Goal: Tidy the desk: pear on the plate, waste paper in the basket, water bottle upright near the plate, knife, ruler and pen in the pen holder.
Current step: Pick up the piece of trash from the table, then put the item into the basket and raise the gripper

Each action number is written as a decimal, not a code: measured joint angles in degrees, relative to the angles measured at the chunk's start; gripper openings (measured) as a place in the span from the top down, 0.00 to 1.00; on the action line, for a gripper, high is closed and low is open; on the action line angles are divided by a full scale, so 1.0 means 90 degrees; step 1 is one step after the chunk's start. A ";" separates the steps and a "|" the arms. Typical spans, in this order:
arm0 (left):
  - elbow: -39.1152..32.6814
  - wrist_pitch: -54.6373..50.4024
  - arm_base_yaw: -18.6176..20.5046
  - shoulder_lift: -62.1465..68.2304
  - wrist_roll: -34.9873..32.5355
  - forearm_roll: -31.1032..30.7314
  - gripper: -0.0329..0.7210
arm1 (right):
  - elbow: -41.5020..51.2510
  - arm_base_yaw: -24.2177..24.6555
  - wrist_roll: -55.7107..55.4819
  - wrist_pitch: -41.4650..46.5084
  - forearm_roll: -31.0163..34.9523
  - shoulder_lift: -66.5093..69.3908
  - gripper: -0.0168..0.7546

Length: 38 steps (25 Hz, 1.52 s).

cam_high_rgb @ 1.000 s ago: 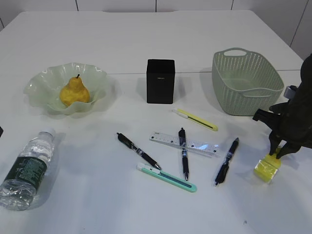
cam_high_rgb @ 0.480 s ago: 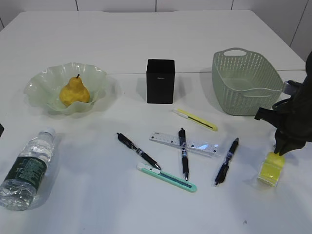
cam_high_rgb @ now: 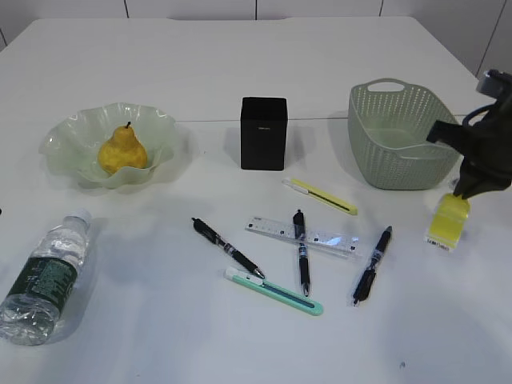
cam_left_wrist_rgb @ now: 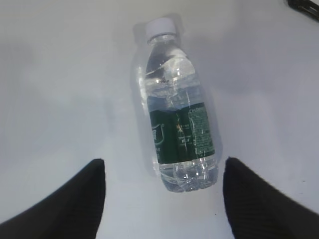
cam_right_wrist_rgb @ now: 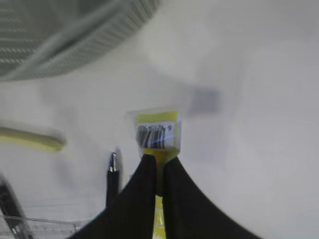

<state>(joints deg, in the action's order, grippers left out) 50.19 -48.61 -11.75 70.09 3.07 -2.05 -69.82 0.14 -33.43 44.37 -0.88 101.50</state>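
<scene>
My right gripper (cam_high_rgb: 462, 192) (cam_right_wrist_rgb: 159, 160) is shut on the top edge of the yellow waste paper (cam_high_rgb: 447, 221) (cam_right_wrist_rgb: 155, 130), which hangs clear of the table just right of the green basket (cam_high_rgb: 404, 140). The water bottle (cam_left_wrist_rgb: 177, 122) (cam_high_rgb: 44, 276) lies on its side at front left, and my left gripper (cam_left_wrist_rgb: 163, 167) hovers open above its base. In the plate (cam_high_rgb: 72, 128) sits the pear (cam_high_rgb: 122, 150). The black pen holder (cam_high_rgb: 263, 134) stands mid-table. In front of it lie the ruler (cam_high_rgb: 320, 237), two knives (cam_high_rgb: 322, 196) (cam_high_rgb: 276, 292) and three pens (cam_high_rgb: 226, 247) (cam_high_rgb: 302, 254) (cam_high_rgb: 373, 264).
The basket's rim (cam_right_wrist_rgb: 75, 30) fills the upper left of the right wrist view, with one pen tip (cam_right_wrist_rgb: 113, 172) below it. The table's right edge runs close behind my right arm.
My right gripper has lifted the yellow paper off the table and carried it back and up toward the basket. The left gripper and the bottle have not moved.
</scene>
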 joint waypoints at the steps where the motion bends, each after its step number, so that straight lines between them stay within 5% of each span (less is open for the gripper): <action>1: 0.0000 0.0000 0.0000 0.0000 0.0000 -0.0016 0.27 | -0.0135 0.0000 0.0034 0.0014 0.0000 0.0000 0.97; 21: 0.0000 0.0004 0.0000 0.0000 0.0000 0.0169 0.27 | -0.5226 0.0000 0.0283 0.1078 -0.0448 0.2548 0.97; 30: 0.0000 0.0015 0.0000 0.0000 0.0000 0.0169 0.27 | -0.6543 0.0000 0.0286 0.1385 -0.0522 0.3759 0.95; 33: 0.0000 0.0029 0.0000 0.0000 0.0000 0.0169 0.27 | -0.6649 0.0000 0.0311 0.1483 -0.0547 0.3872 0.85; 38: 0.0000 0.0095 0.0000 0.0000 0.0000 0.0169 0.27 | -0.6731 0.0000 0.0350 0.1601 -0.0660 0.3881 0.46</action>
<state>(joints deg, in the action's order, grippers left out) 50.19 -47.75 -11.75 70.09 3.07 -0.53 -130.39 0.14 -30.28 58.78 -6.82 136.43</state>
